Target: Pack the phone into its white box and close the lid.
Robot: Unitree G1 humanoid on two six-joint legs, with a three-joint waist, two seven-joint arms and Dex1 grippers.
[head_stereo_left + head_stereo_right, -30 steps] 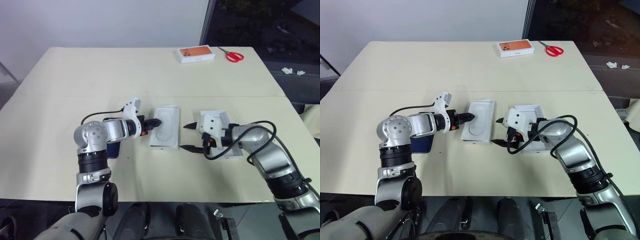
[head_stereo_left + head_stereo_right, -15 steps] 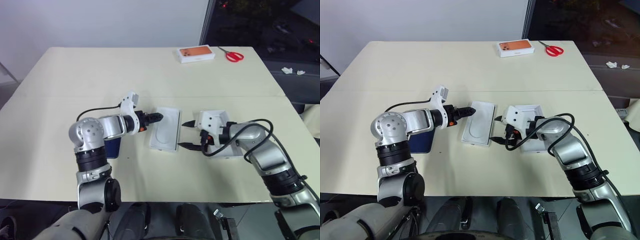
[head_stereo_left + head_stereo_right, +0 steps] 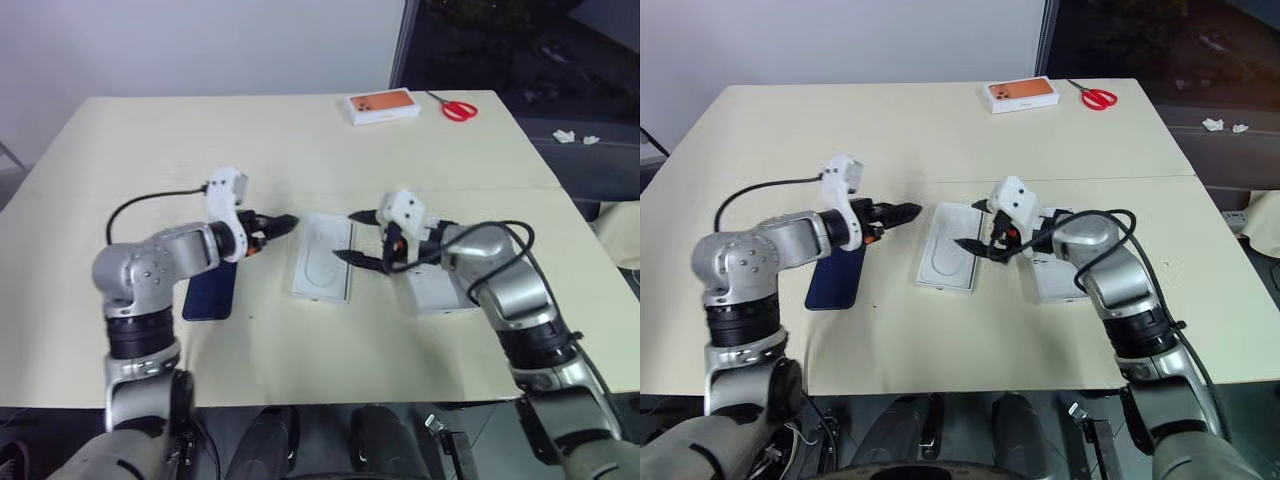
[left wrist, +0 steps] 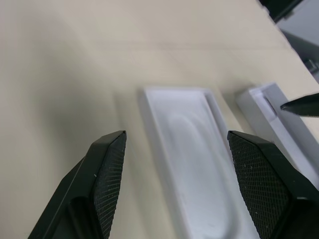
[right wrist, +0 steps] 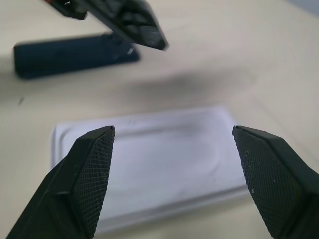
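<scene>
The phone [image 3: 210, 290] lies flat and dark blue on the table, to the left, beside my left forearm. A flat white insert with an oval recess [image 3: 325, 256] sits in the middle. The white lid lies to its right, partly hidden behind my right arm. My left gripper [image 3: 280, 224] hovers open just left of the insert, pointing at it, with nothing between its fingers [image 4: 107, 174]. Over the insert's right edge my right gripper [image 3: 345, 236] is open and empty. The lid is open side up.
A white box with an orange phone picture [image 3: 382, 104] and red-handled scissors [image 3: 460, 109] lie at the table's far edge. A seam runs across the table [image 3: 120, 190] behind the work area. The front table edge is close to my arms.
Both grippers have lifted off the table. The left one drew back left from the insert, uncovering more of the phone. The right one moved left over the insert's right edge.
</scene>
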